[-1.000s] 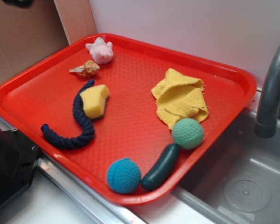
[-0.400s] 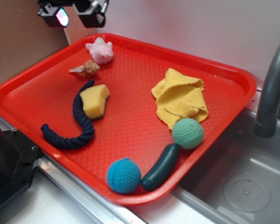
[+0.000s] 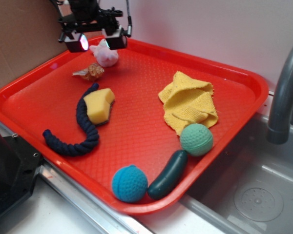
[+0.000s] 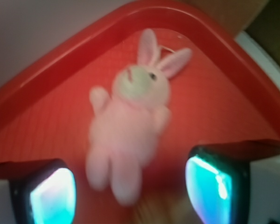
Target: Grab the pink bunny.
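Note:
The pink bunny (image 3: 106, 54) lies in the far left corner of the red tray (image 3: 136, 122). In the wrist view the pink bunny (image 4: 128, 121) lies flat, ears toward the tray rim, legs between my fingers. My gripper (image 3: 96, 41) hangs open just above the bunny, its glowing pads (image 3: 81, 44) on either side and wide apart. In the wrist view my gripper (image 4: 130, 191) shows one lit fingertip (image 4: 51, 196) at the left and one at the right, with nothing held.
A tan seashell (image 3: 90, 72) lies just in front of the bunny. A yellow sponge (image 3: 98, 105), dark blue rope (image 3: 80, 129), yellow cloth (image 3: 189, 101), green ball (image 3: 196, 139), blue ball (image 3: 129, 183) and dark green cucumber (image 3: 168, 174) lie on the tray. A sink and faucet (image 3: 283, 92) stand at the right.
My gripper has come into view from the top left and moved down and right to hang over the bunny. The objects on the tray have not moved.

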You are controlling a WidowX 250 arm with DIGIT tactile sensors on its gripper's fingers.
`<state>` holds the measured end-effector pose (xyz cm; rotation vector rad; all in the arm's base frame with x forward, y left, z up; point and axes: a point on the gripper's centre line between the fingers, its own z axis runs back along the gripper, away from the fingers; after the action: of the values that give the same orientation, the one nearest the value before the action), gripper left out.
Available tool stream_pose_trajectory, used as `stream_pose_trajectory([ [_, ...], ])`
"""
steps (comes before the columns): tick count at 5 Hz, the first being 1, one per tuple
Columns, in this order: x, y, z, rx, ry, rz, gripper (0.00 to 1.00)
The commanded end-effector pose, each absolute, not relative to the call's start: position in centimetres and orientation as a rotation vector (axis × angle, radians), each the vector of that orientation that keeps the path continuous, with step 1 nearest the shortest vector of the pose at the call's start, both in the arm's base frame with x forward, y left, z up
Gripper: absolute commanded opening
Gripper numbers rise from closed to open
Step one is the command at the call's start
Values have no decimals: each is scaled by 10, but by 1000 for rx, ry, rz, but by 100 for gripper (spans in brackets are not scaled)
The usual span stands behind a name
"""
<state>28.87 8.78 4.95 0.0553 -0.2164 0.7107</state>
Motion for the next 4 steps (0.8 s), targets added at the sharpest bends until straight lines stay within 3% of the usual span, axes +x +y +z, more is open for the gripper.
stream_pose_trajectory([
  [1, 319, 111, 40, 117, -236, 700, 100],
  [2, 312, 112, 36, 153, -206, 694, 92],
  [3, 304, 116, 27, 136, -149, 660, 0],
  [4, 290, 117, 33, 136, -56, 570, 0],
])
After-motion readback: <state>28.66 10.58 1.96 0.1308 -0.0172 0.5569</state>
